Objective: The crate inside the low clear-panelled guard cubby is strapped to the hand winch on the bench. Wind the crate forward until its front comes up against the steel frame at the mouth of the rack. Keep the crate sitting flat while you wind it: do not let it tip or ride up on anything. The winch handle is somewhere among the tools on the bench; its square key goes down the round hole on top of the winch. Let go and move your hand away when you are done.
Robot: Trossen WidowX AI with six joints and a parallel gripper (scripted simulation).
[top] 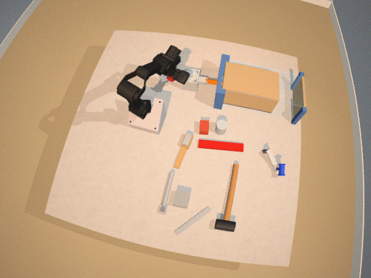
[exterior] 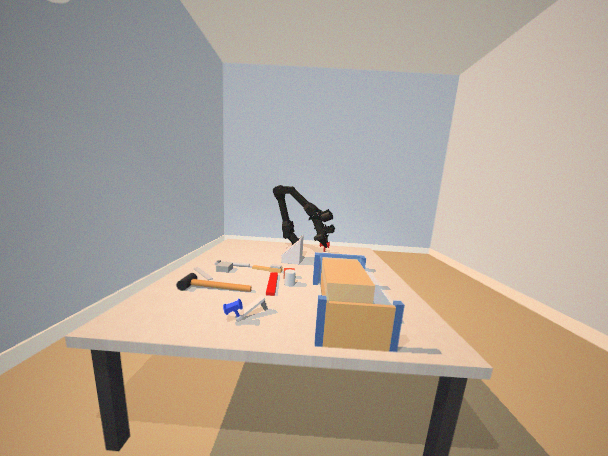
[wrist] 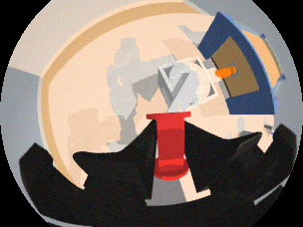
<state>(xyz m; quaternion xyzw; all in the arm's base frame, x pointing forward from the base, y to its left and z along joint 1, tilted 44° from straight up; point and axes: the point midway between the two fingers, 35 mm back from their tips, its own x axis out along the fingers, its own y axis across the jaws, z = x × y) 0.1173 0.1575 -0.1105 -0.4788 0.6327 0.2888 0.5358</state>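
Note:
My gripper [top: 172,77] [exterior: 324,243] [wrist: 165,121] is shut on the red knob [top: 170,79] [wrist: 169,130] of the winch handle. The handle's grey arm [wrist: 181,96] runs from the knob to the top of the white winch [top: 196,71] [wrist: 162,75]; how deep its key sits is hidden. An orange strap fitting [top: 211,81] [wrist: 225,72] joins the winch side to the crate. The tan crate [top: 250,80] [exterior: 345,270] [wrist: 241,80] sits flat between clear panels, close behind the blue steel frame [top: 218,99] [exterior: 317,270] [wrist: 264,95]. I cannot tell if they touch.
The cubby's blue-posted back end [top: 299,114] [exterior: 357,325] stands behind the crate with a gap. A red block [top: 204,127], a grey cylinder [top: 221,125], a red bar [top: 221,145], a brush-like tool [top: 181,156], a mallet [top: 232,190] and a blue-knobbed crank [top: 281,169] lie on the bench.

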